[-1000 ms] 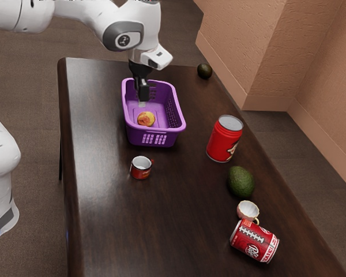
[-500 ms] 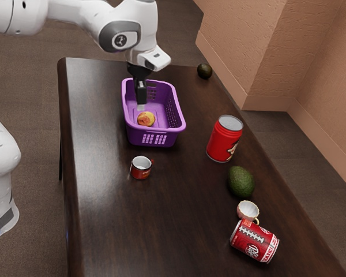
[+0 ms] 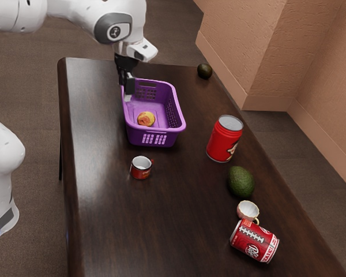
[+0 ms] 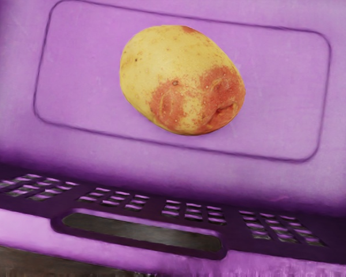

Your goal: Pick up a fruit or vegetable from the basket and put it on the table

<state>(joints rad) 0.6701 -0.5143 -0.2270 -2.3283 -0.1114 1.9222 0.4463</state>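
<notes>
Nearest on counter (image 3: 179,213): red can (image 3: 254,240) on its side; then small mug (image 3: 141,167). Beyond, purple basket (image 3: 154,139), yellow-red potato (image 3: 146,119) lying on its floor. Farther, claw (image 3: 127,96) by basket's far rim, offset from potato; spread or pressed together, cannot tell. Step seems to be lining up grasp. Next: center over potato, descend clear of rim, grip, lift out, set on counter.
</notes>
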